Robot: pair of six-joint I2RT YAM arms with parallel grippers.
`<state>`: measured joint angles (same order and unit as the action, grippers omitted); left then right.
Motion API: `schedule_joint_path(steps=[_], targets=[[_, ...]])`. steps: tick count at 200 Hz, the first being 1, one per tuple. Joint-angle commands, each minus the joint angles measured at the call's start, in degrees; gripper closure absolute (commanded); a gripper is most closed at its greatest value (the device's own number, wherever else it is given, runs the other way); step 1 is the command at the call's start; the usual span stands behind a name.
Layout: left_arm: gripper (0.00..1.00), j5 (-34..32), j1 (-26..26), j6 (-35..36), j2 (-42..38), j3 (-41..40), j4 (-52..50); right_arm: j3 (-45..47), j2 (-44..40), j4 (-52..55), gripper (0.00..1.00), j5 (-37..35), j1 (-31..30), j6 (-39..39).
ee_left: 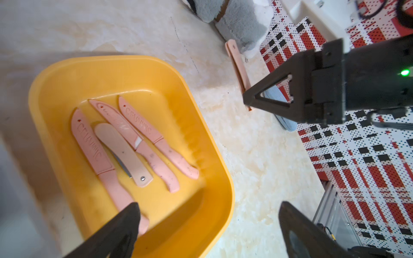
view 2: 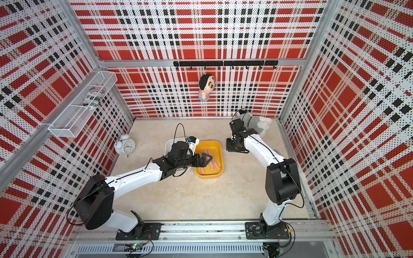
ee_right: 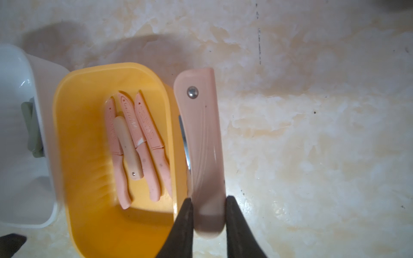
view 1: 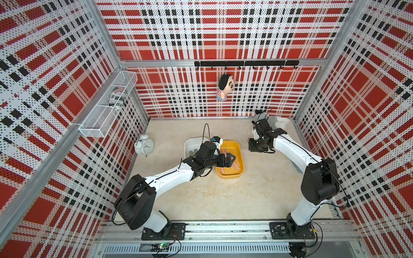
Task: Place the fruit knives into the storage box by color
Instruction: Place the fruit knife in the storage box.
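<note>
Delivery is in hand: a pink folding knife (ee_right: 199,138) is clamped between the fingers of the right gripper (ee_right: 209,201), the yellow box (ee_right: 67,107) just beside them. The left gripper (ee_left: 209,206) is spread wide, empty. Carriage over the rim, then release, is needed.

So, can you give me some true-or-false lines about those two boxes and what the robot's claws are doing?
1. The yellow box holds four pink knives. True.
2. The right gripper is empty. False: it is shut on a pink folding knife.
3. The left gripper is open above the yellow box. True.
4. The yellow box holds mixed colours. False: only pink lies there; a green knife lies in the white box.
</note>
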<state>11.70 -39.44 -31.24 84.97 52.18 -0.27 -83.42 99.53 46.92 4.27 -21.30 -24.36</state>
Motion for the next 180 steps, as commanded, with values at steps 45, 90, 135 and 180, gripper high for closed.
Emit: schedule_joint_path(steps=[45, 90, 135, 180], targets=[[0.02, -1.77, 1.38, 0.4, -5.63, -4.73, -2.82, -3.7, 1.3, 0.05, 0.78, 1.14, -8.03, -3.59], [0.02, -1.18, 1.38, -0.92, -8.18, -8.21, -1.08, -4.9, 4.37, -1.2, 0.78, 1.71, -11.87, -4.99], [0.02, -0.44, 1.38, -2.62, -10.55, -12.09, 1.6, -4.83, 6.85, -2.65, 0.78, 2.54, -12.99, -5.69], [0.02, -0.26, 1.37, -3.03, -10.79, -14.17, 2.54, -5.08, 10.14, -4.12, 0.77, 2.67, -13.07, -5.96]])
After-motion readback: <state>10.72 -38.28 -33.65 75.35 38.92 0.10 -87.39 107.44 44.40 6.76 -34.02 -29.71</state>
